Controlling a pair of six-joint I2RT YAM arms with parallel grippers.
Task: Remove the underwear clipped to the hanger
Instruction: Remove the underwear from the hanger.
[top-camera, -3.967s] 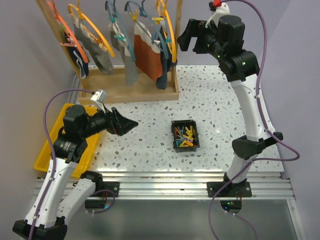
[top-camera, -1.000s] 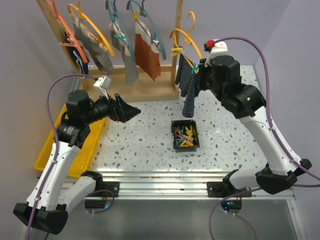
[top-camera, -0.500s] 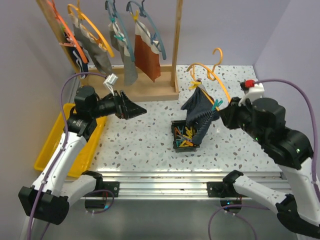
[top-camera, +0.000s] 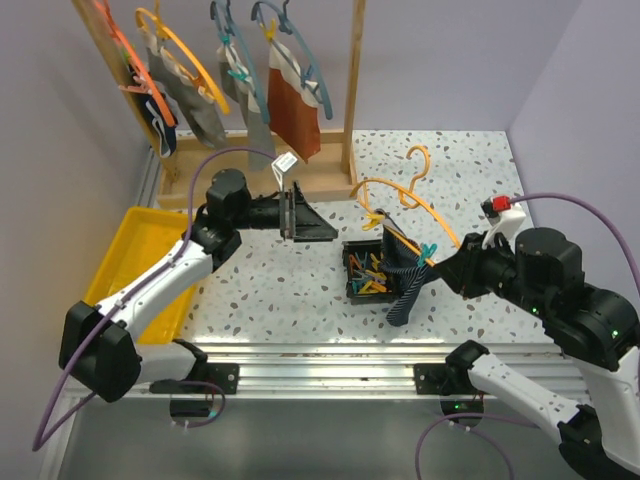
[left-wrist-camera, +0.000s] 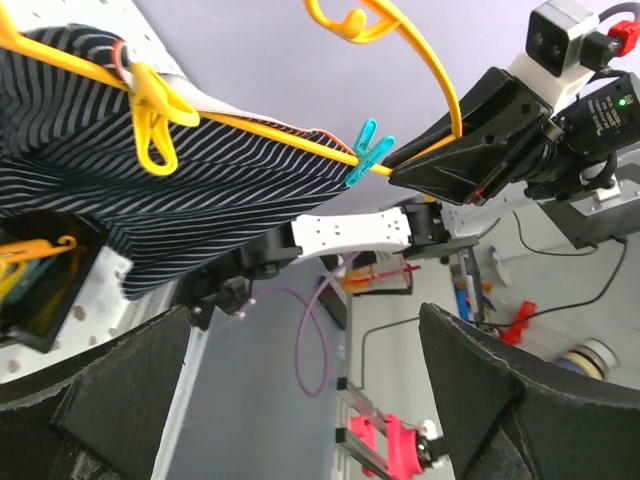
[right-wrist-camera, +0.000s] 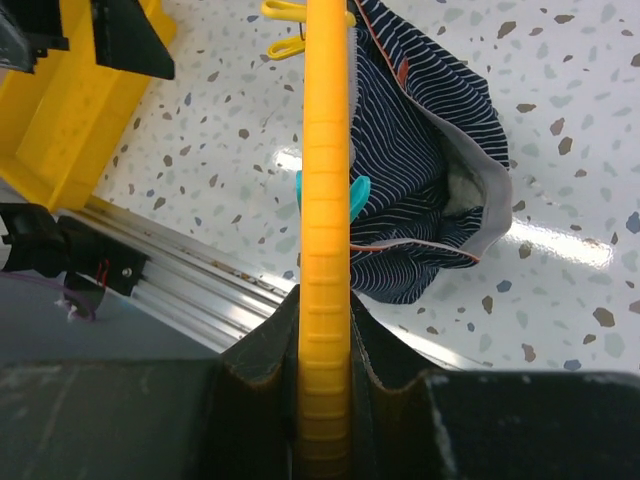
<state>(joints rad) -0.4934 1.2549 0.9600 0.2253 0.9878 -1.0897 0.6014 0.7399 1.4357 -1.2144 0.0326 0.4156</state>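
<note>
My right gripper (top-camera: 447, 262) (right-wrist-camera: 325, 330) is shut on one end of a yellow hanger (top-camera: 400, 183) (right-wrist-camera: 325, 200) and holds it well above the table. A dark navy striped underwear (top-camera: 405, 275) (left-wrist-camera: 150, 210) (right-wrist-camera: 420, 180) hangs from the hanger. A yellow clip (left-wrist-camera: 150, 115) and a teal clip (left-wrist-camera: 368, 150) (right-wrist-camera: 355, 195) fasten it there. It hangs in the air above the black bin (top-camera: 352, 262). My left gripper (top-camera: 312, 218) (left-wrist-camera: 310, 400) stands open to the left of the hanger, facing the cloth, with nothing between its fingers.
A wooden rack (top-camera: 300, 185) at the back left carries several more hangers with grey, rust-brown and dark underwear (top-camera: 295, 110). A yellow tray (top-camera: 120, 270) (right-wrist-camera: 90, 110) lies at the left edge. The black bin holds several colourful clips (top-camera: 368, 272).
My right arm has carried the yellow hanger with the navy underwear off the rack and down over the black bin. My left arm has swung right towards it, still open.
</note>
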